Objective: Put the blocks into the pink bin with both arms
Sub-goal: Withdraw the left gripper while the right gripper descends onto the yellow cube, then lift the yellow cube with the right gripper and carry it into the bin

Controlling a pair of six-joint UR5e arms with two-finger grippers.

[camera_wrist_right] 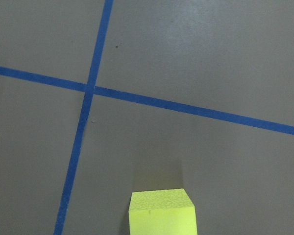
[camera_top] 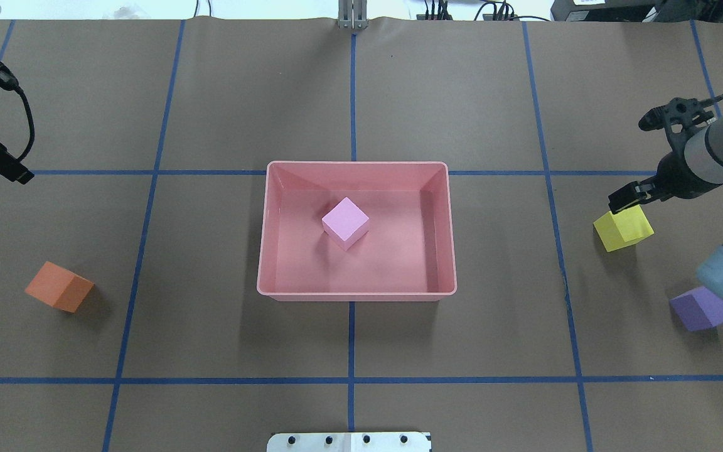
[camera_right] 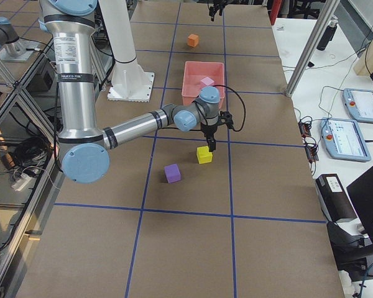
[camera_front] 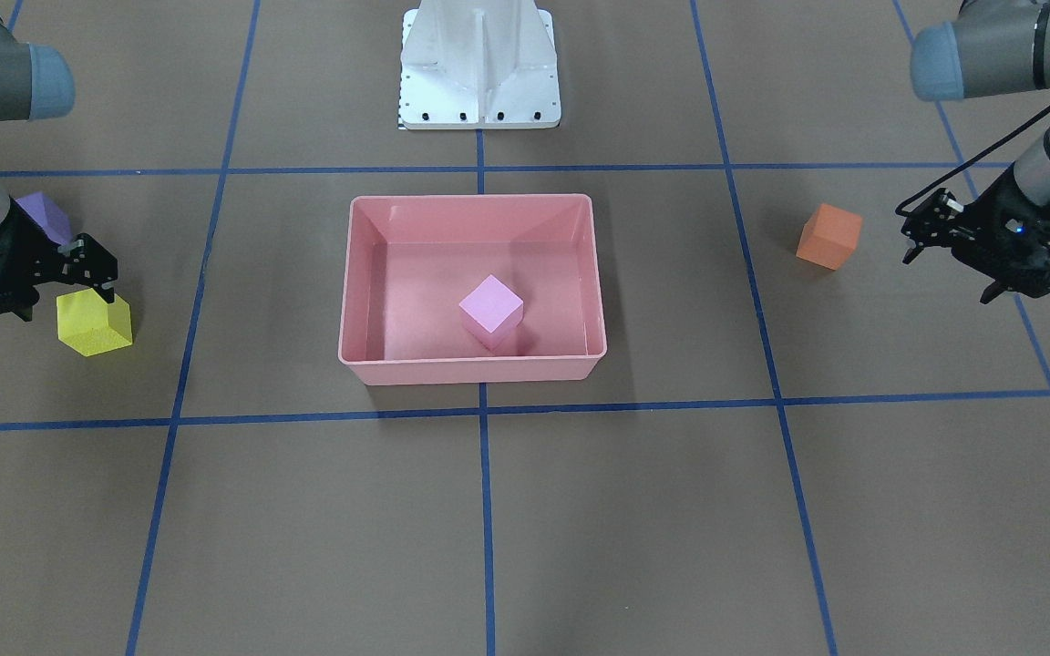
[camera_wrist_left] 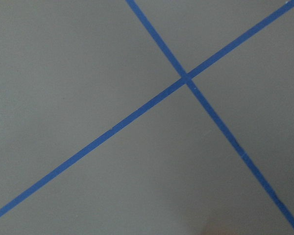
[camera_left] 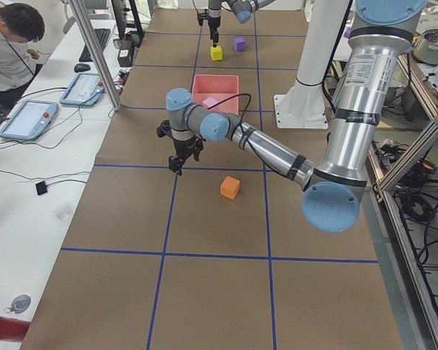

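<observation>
The pink bin (camera_top: 356, 294) sits mid-table with the light pink-lilac block (camera_top: 345, 223) inside it. The orange block (camera_top: 59, 287) lies on the robot's left side. My left gripper (camera_top: 22, 177) hangs well beyond it near the far left and looks open and empty; its wrist view shows only tape lines. The yellow block (camera_top: 623, 229) and the purple block (camera_top: 697, 311) lie on the robot's right side. My right gripper (camera_top: 615, 202) looks open and empty, just above the yellow block's far-left corner. The yellow block (camera_wrist_right: 161, 213) sits at the bottom edge of the right wrist view.
The white metal base (camera_front: 479, 68) stands behind the bin on the robot's side. Blue tape lines (camera_top: 352, 380) grid the brown table. An operator (camera_left: 7, 44) and tablets (camera_left: 29, 120) are at a side table beyond the far edge.
</observation>
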